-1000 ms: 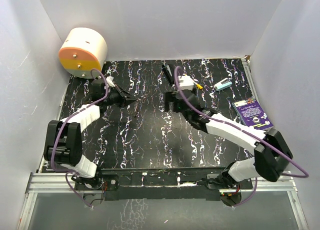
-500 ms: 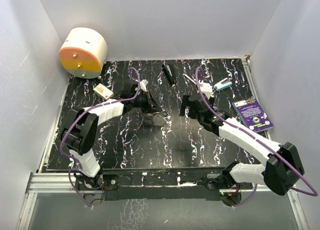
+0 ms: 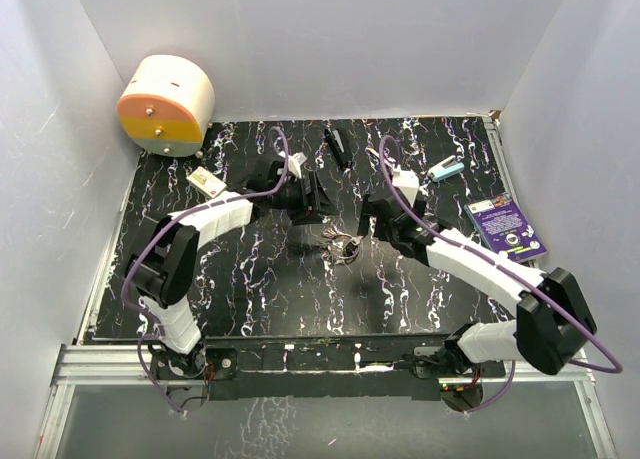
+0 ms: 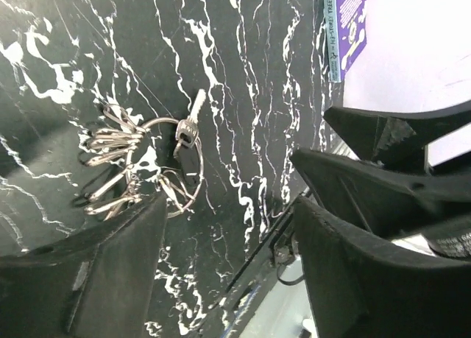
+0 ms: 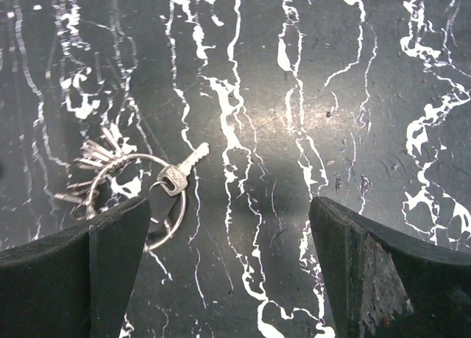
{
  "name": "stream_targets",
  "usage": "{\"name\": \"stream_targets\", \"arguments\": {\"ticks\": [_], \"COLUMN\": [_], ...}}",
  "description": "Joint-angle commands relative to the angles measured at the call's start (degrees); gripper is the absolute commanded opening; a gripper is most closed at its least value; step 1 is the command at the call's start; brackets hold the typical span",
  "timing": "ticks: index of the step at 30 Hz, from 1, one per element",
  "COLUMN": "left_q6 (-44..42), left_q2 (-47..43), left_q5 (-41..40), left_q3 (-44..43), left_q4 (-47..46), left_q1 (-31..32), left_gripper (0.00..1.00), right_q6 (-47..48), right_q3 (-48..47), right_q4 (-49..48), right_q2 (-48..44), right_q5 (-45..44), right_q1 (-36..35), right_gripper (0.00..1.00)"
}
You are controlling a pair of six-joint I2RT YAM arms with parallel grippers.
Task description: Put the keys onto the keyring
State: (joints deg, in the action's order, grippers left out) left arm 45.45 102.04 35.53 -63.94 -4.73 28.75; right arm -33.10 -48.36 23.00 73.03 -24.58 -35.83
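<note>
Middle of the black marbled table [image 3: 250, 289]: keyring [image 3: 341, 247] lying flat on the surface.
Keyring: thin silvery wire loop with a see-through centre, touching neither gripper.
Keys [image 5: 92, 167]: bunch of small silvery ones fanned out at one side of the keyring, apparently threaded on it.
Single key [image 5: 184, 167]: lying across the keyring's wire on the side opposite the bunch, blade pointing away from the loop, next to a dark tab inside the keyring.
Left gripper [image 3: 316, 197]: near the keyring, on its far-left side, jaws spread apart with nothing between them; keyring seen just past its fingers [image 4: 96, 279] in the left wrist view.
Right gripper [image 3: 372, 219]: near the keyring, on its right, jaws spread wide and empty.
Black pen-like stick [image 3: 337, 147]: well beyond the keyring, by the table's back edge.
Purple book [image 3: 507, 227]: well right of the keyring, at the table's right edge.
Small cream box [image 3: 205, 182]: well left of the keyring, beside the left arm.
Cream and orange drum [image 3: 165, 104]: farthest from the keyring, in the far-left corner.
</note>
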Motion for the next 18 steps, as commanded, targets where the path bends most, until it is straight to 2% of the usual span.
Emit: {"name": "stream_targets", "arguments": {"ticks": [1,2,3,4,9,13,18], "left_q6": [-7.6,-8.5,-9.4,-10.3,-18.1,-23.4,-24.3], "left_q2": [-6.6,-7.3,-7.8,-8.3,-12.3,-15.1,-18.5], "left_q5": [-2.2,-3.1,-3.9,-5.0,-11.9,-19.1,-20.2], "left_q3": [-3.6,-3.7,-3.7,-3.9,-5.1,-5.1,-2.1], "left_q4": [6.0,6.9,7.6,8.3,10.9,12.4,10.2], "left_q1": [-3.6,-5.3,-7.0,-8.7,-16.0,-20.5,-25.7], "left_gripper": [0.77,0.89,0.96,0.97,0.97,0.97,0.97], "right_q6": [-4.5,-3.7,-3.3,-3.0,-1.9,-1.9,-1.9], "right_q3": [-6.9,-8.6,-10.5,-12.4,-14.3,-9.8,-6.1], "right_q4": [3.0,4.4,6.3,8.7,10.7,10.7,10.7], "right_q2": [4.3,6.3,8.0,9.5,10.2,3.4,-3.4], "right_q5": [-6.2,-6.2,-6.5,-6.4,-7.1,-7.1,-7.1], "right_q1": [0.4,0.3,0.2,0.3,-0.7,-0.8,-0.8], "right_gripper": [0.98,0.98,0.98,0.98,0.98,0.98,0.98]}}
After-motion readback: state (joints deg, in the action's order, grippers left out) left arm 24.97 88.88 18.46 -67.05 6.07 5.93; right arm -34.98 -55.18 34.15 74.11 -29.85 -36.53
